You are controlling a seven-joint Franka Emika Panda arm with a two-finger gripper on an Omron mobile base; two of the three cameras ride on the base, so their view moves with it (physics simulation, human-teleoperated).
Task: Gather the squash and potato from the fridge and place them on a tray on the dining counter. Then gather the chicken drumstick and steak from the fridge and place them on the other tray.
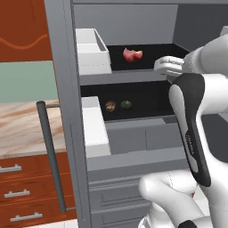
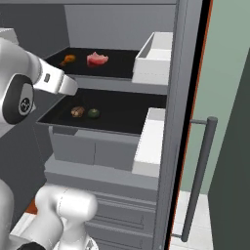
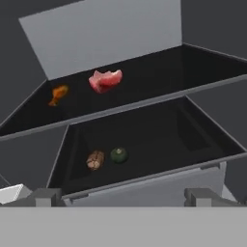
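1. Claw (image 3: 123,197) spread wide, holding nothing, facing the open fridge (image 1: 133,147); fingertips (image 3: 46,197) cut off low.
2. Potato (image 3: 95,159) just beside squash (image 3: 119,155), lower shelf.
3. Steak (image 3: 105,80) and small orange drumstick (image 3: 58,94), upper shelf.

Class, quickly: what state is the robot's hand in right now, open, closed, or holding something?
Hand: open and holding nothing, its fingertips spread wide in front of the tall grey steel fridge.
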